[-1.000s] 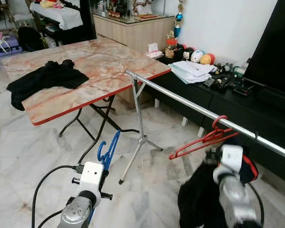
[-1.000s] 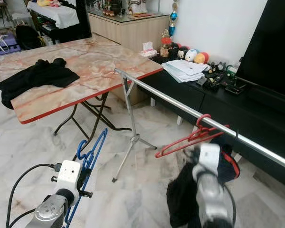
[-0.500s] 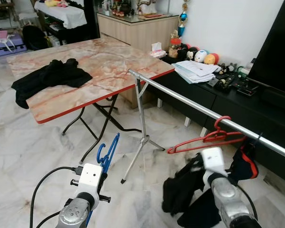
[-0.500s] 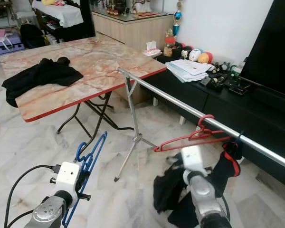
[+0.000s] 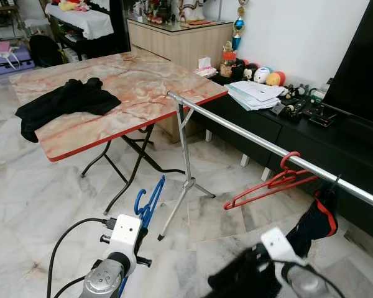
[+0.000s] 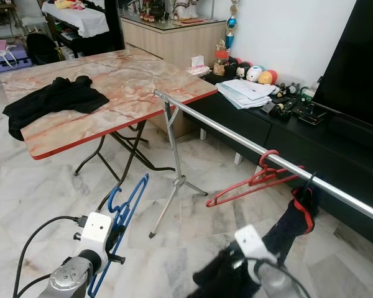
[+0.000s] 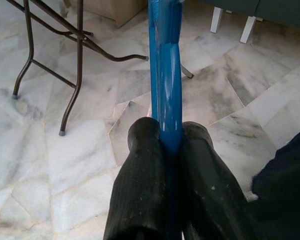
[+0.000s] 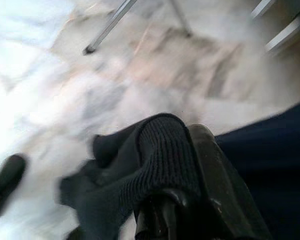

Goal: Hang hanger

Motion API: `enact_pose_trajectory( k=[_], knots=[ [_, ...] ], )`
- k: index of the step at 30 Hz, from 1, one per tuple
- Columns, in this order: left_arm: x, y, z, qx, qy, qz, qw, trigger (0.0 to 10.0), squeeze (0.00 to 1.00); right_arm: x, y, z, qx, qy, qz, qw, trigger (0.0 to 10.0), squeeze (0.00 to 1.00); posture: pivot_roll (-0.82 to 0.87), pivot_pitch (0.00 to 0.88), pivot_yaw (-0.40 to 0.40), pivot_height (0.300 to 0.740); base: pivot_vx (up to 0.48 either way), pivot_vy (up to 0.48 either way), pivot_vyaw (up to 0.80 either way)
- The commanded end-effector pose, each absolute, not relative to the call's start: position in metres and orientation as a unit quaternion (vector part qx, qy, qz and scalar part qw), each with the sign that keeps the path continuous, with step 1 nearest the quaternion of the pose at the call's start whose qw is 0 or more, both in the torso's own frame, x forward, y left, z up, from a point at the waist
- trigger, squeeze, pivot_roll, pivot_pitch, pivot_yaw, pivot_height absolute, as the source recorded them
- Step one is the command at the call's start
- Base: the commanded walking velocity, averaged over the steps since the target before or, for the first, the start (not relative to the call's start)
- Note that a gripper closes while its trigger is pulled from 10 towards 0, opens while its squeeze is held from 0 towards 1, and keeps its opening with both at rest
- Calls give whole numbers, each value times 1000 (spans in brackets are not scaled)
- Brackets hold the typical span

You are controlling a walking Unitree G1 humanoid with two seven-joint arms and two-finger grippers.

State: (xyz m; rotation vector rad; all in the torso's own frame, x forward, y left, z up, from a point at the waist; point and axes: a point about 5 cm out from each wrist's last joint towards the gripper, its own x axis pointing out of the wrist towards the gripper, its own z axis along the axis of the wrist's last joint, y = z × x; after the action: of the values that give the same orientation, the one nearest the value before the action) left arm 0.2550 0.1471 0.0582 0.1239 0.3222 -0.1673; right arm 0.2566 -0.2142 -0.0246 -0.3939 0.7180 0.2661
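1. We take the silver rail (image 5: 261, 144) as our landmark: it runs from its tripod stand (image 5: 184, 186) beside the marble-topped table (image 5: 137, 84) toward the black TV cabinet (image 5: 311, 139) on our right.
2. A red hanger (image 5: 267, 186) hangs by its hook on the rail, about two-thirds of the way along from the stand end, with its body tilted down toward the floor.
3. Further along the rail from the red hanger, a dark garment with a red trim (image 5: 314, 217) hangs from the rail and drapes down toward our right arm.
4. Our left gripper (image 7: 165, 165) is low, on the near side of the rail and well apart from it, with both fingers (image 7: 140, 185) pressed tight on the blue hanger (image 5: 148, 203), whose hook points up.
5. Our right gripper (image 8: 185, 200) is below the rail, near the hanging garment; dark knitted cloth (image 8: 140, 165) lies bunched over its fingers. The view is blurred, so we cannot tell whether the fingers are parted or closed on it.
6. On the table, on the far side of the rail's stand end, lies a black garment (image 5: 62, 102).
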Motion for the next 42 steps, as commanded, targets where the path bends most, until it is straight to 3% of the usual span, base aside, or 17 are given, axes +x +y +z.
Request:
enact_pose_trajectory(
  k=[1, 9, 17, 21, 29, 42],
  knots=[
    [254, 148, 55, 64, 169, -84, 980, 10000, 0, 253, -216, -28, -166, 358, 120, 911, 10000, 0, 66, 0, -5, 740, 0, 0, 0],
    [255, 144, 54, 60, 170, -84, 980, 10000, 0, 226, -221, -48, -91, 399, 63, 910, 10000, 0, 64, 0, -17, 740, 0, 0, 0],
    [255, 145, 53, 45, 168, -73, 982, 10000, 0, 225, -226, -48, -13, 379, -19, 925, 10000, 0, 67, 0, -17, 740, 0, 0, 0],
    [256, 146, 53, 43, 168, -70, 982, 10000, 0, 225, -226, -48, 25, 375, -43, 926, 10000, 0, 70, 0, -16, 740, 0, 480, -200],
    [257, 145, 53, 45, 166, -74, 982, 10000, 0, 230, -224, -45, 14, 367, -34, 929, 10000, 0, 67, 0, -14, 740, 0, 480, -800],
    [256, 148, 55, 51, 161, -79, 982, 10000, 0, 233, -218, -44, 9, 361, -22, 932, 10000, 0, 71, 0, 3, 740, 0, 0, -800]
  ],
)
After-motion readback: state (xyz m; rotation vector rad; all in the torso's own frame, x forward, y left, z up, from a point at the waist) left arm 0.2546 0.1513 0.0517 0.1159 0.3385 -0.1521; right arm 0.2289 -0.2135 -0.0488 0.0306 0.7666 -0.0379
